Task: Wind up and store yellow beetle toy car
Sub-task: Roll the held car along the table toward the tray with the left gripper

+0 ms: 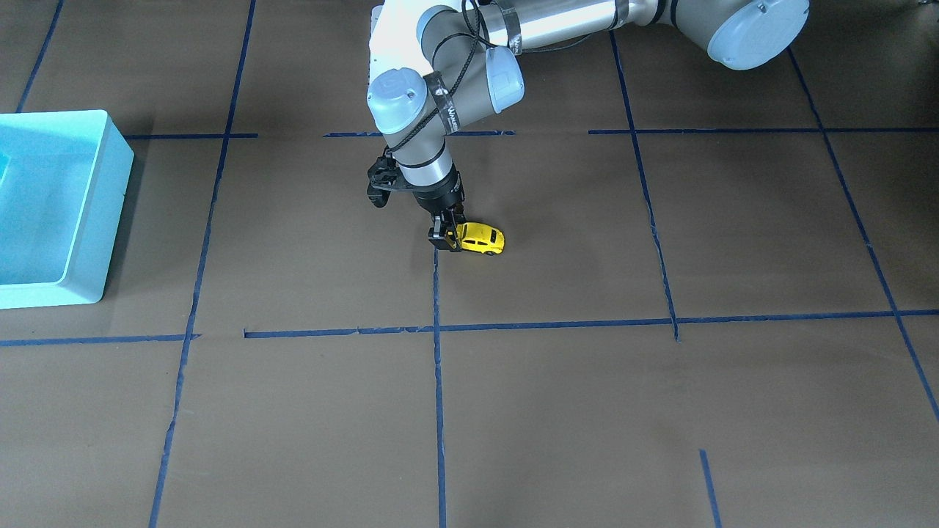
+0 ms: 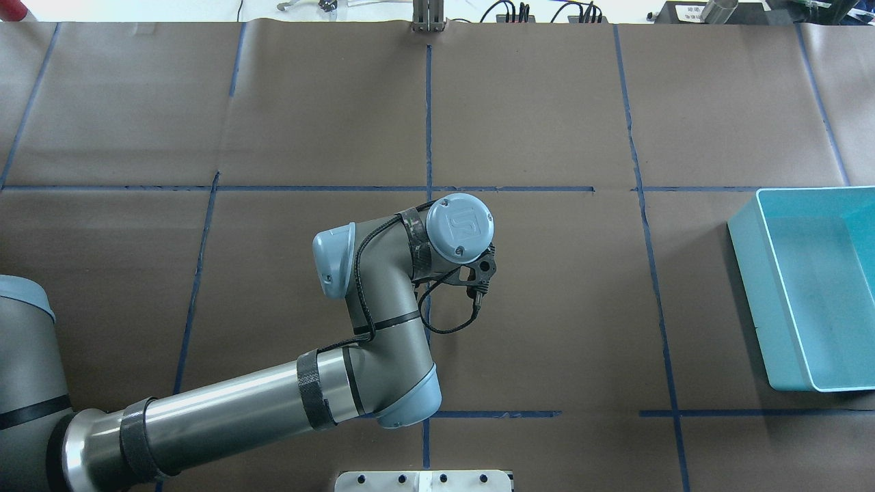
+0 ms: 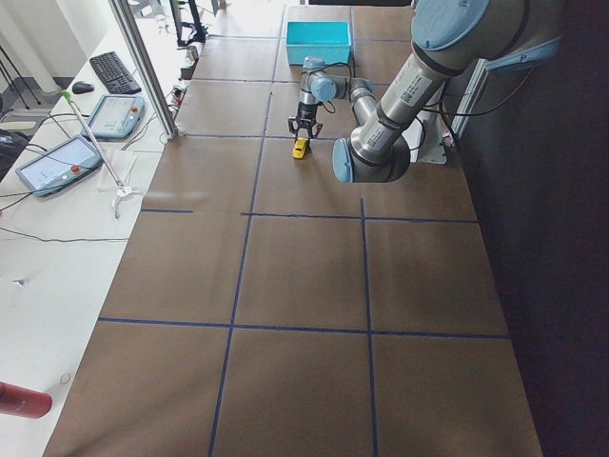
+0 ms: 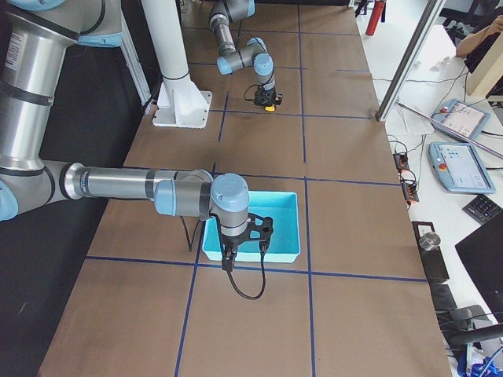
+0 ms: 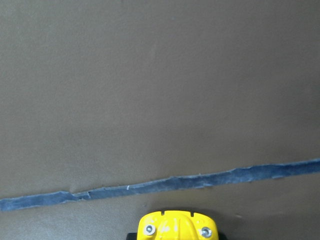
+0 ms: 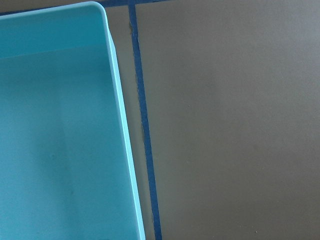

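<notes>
The yellow beetle toy car (image 1: 484, 238) is at the table's middle, next to a blue tape line. My left gripper (image 1: 447, 239) points down at a slant and is shut on one end of the car. The car's yellow end with two lights shows at the bottom edge of the left wrist view (image 5: 175, 227). The car also shows small in the exterior left view (image 3: 300, 149) and the exterior right view (image 4: 269, 107). In the overhead view my left wrist hides the car. My right arm's wrist (image 4: 230, 206) hangs over the turquoise bin's near corner; I cannot tell whether its fingers are open or shut.
The turquoise bin (image 2: 752, 301) stands open and empty at the table's right end, which is at the left in the front view (image 1: 110, 213), and also shows in the right wrist view (image 6: 50, 125). Blue tape lines cross the brown table cover (image 1: 557, 411). Tablets and cables lie beyond the far edge.
</notes>
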